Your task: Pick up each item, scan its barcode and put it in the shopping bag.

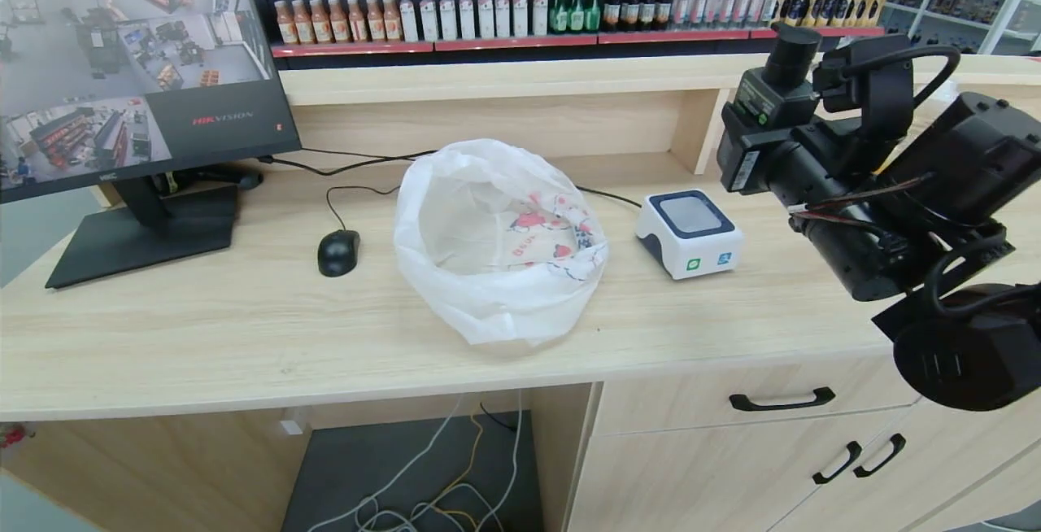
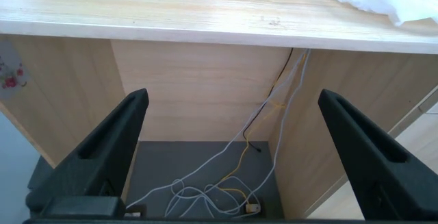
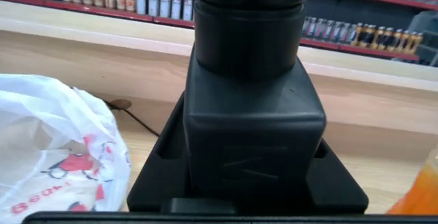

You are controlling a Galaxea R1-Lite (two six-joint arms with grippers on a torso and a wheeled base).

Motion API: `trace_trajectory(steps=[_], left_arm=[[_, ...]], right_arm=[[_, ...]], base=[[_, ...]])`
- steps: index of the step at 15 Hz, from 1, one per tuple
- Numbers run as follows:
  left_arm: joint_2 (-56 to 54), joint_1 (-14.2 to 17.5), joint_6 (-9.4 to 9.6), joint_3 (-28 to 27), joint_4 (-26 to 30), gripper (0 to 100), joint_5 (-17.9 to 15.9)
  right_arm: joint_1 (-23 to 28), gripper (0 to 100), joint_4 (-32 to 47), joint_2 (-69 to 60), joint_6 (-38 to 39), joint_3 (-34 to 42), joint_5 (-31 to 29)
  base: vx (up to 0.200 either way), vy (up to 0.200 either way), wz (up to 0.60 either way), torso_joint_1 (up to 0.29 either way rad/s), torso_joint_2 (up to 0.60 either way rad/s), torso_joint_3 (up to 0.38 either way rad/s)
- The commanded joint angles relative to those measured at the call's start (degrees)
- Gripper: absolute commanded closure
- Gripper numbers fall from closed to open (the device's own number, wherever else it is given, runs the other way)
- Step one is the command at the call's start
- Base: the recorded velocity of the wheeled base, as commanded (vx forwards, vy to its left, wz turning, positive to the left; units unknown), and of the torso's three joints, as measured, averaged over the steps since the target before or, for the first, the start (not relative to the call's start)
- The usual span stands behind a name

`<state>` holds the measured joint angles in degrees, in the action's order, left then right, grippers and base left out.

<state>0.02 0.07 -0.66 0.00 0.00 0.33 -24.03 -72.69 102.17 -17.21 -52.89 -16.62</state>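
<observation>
The right gripper (image 1: 785,162) was closed on a black bottle (image 1: 760,109), raised near the scanner (image 1: 689,233) probably to show its barcode, while the shopping bag (image 1: 496,239) stood open on the counter (image 1: 244,329) and the left gripper (image 2: 233,101) hung wide open, empty, in front of its edge.

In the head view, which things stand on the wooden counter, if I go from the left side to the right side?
monitor → mouse → shopping bag → scanner
</observation>
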Motion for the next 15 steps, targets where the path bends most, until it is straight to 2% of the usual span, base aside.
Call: trace_trajectory(steps=[1,7,10,15], left_arm=[[-0.02,0.01,-0.04,0.0,0.0,0,0.02],[-0.02,0.01,-0.04,0.0,0.0,0,0.02],[-0.02,0.01,-0.04,0.0,0.0,0,0.02],[-0.02,0.01,-0.04,0.0,0.0,0,0.02]], right_arm=[[0.12,100,0.01,1.54,-3.62,-1.77,-2.54],[-0.93,100,-0.43,6.02,-5.81,-3.88,-4.74],[0.91,100,-4.65,8.57,-12.05,-4.5,-4.04],[1.0,100,-5.0,12.62,-18.29,-4.67,-1.05]], base=[[0.0,0.0,0.0,0.0,0.0,0.0],[0.0,0.0,0.0,0.0,0.0,0.0],[0.0,0.0,0.0,0.0,0.0,0.0],[0.0,0.0,0.0,0.0,0.0,0.0]])
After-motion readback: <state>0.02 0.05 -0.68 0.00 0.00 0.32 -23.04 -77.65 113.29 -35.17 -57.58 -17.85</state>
